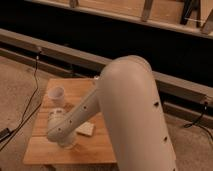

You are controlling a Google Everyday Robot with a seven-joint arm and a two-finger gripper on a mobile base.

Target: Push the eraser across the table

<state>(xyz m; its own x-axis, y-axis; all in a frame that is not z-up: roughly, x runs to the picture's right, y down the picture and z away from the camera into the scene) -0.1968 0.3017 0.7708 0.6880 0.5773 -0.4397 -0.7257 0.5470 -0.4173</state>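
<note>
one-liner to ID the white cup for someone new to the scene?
Find the small light wooden table under the big white arm. The white cup stands upright near its far-left corner, beyond the gripper, which sits low by the front-left edge. It alone is round and open-topped; the pale tan wedge lies flat nearer the middle.

Arm [131, 107] fills the centre-right of the frame, reaching down and left onto the table [97, 151]. Gripper [66, 144] is low over the front-left part of the tabletop, mostly hidden under the wrist. Pale tan wedge [85, 129] lies just beside the wrist, on its right. White cup [56, 94] stands upright near the back-left corner. Cable [29, 102] runs over the floor [15, 85] left of the table.
</note>
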